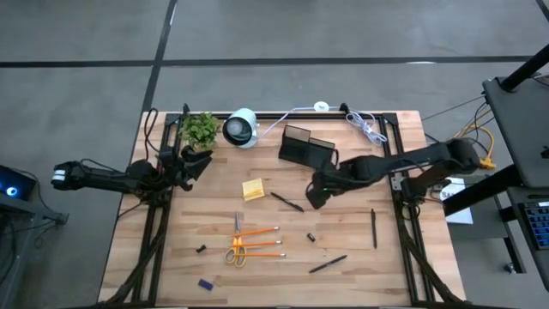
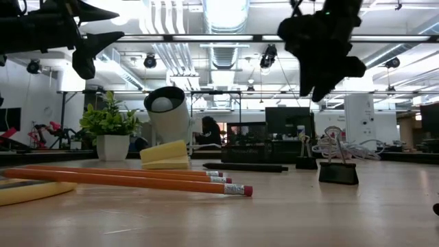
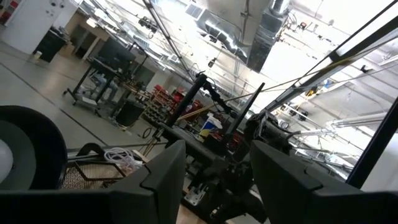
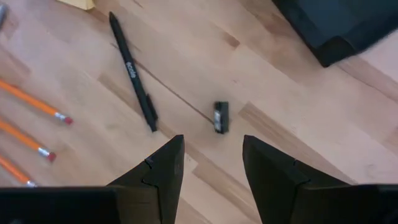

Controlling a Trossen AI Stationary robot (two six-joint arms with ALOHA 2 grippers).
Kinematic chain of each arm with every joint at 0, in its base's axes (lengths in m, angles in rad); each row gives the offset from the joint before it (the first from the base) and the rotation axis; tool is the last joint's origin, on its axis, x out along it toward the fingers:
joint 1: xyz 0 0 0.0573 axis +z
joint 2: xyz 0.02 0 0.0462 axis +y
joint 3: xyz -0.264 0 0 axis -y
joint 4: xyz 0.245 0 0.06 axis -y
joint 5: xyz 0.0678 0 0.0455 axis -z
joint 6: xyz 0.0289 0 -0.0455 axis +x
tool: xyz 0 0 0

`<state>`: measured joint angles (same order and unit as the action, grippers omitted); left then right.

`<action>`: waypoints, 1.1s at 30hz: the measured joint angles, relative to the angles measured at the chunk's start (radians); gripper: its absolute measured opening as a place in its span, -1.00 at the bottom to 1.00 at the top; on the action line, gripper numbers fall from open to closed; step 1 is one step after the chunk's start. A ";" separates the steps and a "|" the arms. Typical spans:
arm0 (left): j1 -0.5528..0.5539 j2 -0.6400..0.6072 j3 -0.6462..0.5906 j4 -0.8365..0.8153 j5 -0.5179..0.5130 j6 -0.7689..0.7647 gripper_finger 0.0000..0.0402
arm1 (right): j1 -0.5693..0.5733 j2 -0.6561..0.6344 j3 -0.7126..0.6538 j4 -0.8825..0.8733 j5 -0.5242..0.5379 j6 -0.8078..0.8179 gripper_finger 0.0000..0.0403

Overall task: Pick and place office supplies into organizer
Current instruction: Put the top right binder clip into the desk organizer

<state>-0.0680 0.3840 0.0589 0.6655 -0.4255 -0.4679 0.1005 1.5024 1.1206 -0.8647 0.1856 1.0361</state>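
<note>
The office supplies lie scattered on the wooden table: a yellow sticky-note pad (image 1: 253,190), a black pen (image 1: 287,202) (image 4: 132,71), yellow-handled scissors (image 1: 238,245), orange pencils (image 1: 260,243) (image 2: 137,178), a small dark clip (image 1: 312,236) (image 4: 221,116) and a blue piece (image 1: 205,283). The black organizer (image 1: 306,148) stands at the far middle. My right gripper (image 1: 316,193) (image 4: 213,168) hangs open above the table between the organizer and the clip, pointing steeply down, with nothing between its fingers. My left gripper (image 1: 193,163) (image 3: 217,180) waits open at the far left, raised and pointing slightly upward.
A green potted plant (image 1: 200,129) and a white round lamp-like device (image 1: 241,129) stand at the far left, and a white cable (image 1: 364,127) lies at the far right. Two more black pens (image 1: 374,227) (image 1: 328,263) and another clip (image 1: 201,249) lie nearer the front.
</note>
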 joint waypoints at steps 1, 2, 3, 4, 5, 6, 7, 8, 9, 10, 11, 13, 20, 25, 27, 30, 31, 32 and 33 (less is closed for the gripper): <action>0.000 0.000 0.000 0.000 0.000 0.000 -0.17 | 0.000 0.021 0.018 0.000 -0.003 -0.004 -0.25; 0.000 0.000 0.000 0.000 0.000 0.000 -0.17 | 0.000 0.041 0.037 0.000 -0.006 -0.019 -0.25; 0.000 0.000 0.000 0.000 0.000 0.000 -0.17 | 0.000 0.060 0.056 0.001 -0.007 -0.037 -0.25; 0.000 0.000 0.000 0.000 0.000 0.000 -0.17 | 0.000 0.077 0.074 0.001 -0.008 -0.048 -0.25; 0.000 0.000 0.000 0.000 0.000 0.000 -0.17 | 0.000 0.095 0.091 0.001 -0.009 -0.053 -0.25; 0.000 0.000 0.000 0.000 0.000 -0.002 -0.17 | 0.000 0.111 0.106 0.001 -0.010 -0.056 -0.26; 0.000 0.000 0.000 0.000 0.000 -0.011 -0.17 | 0.000 0.127 0.119 0.001 -0.010 -0.056 -0.26; 0.000 0.000 0.000 0.000 0.000 -0.022 -0.17 | 0.000 0.142 0.131 -0.004 -0.010 -0.056 -0.27; 0.000 0.001 0.000 0.000 0.000 -0.024 -0.17 | 0.000 0.155 0.143 -0.024 -0.011 -0.054 -0.28; 0.000 0.002 0.000 0.000 0.000 -0.024 -0.17 | 0.000 0.169 0.154 -0.051 -0.011 -0.046 -0.28; 0.000 0.003 0.000 0.000 0.000 -0.024 -0.17 | -0.001 0.183 0.166 -0.082 -0.011 -0.038 -0.28; 0.000 0.002 0.000 -0.001 0.000 -0.024 -0.17 | -0.002 0.206 0.185 -0.150 -0.011 -0.025 -0.28; 0.000 0.004 0.000 -0.001 0.000 -0.024 -0.17 | -0.005 0.234 0.182 -0.197 -0.009 -0.029 -0.11; 0.000 0.005 0.000 -0.001 0.000 -0.024 -0.17 | -0.025 0.248 0.179 -0.151 -0.008 -0.052 0.02; 0.000 0.005 0.000 -0.001 0.000 -0.024 -0.17 | -0.035 0.252 0.179 -0.146 -0.005 -0.066 0.08; 0.000 0.005 -0.001 -0.001 0.000 -0.024 -0.17 | -0.049 0.256 0.177 -0.139 -0.004 -0.098 0.14; 0.000 0.005 -0.001 -0.001 0.000 -0.024 -0.17 | -0.051 0.256 0.172 -0.132 -0.004 -0.111 0.15; 0.000 0.006 -0.001 -0.001 0.000 -0.024 -0.17 | -0.054 0.256 0.165 -0.120 -0.004 -0.121 0.17; 0.000 0.007 -0.001 -0.001 0.000 -0.025 -0.17 | -0.056 0.256 0.155 -0.102 -0.006 -0.128 0.18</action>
<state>-0.0681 0.3908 0.0581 0.6643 -0.4252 -0.4926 0.0449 1.7582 1.2758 -0.9663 0.1791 0.9082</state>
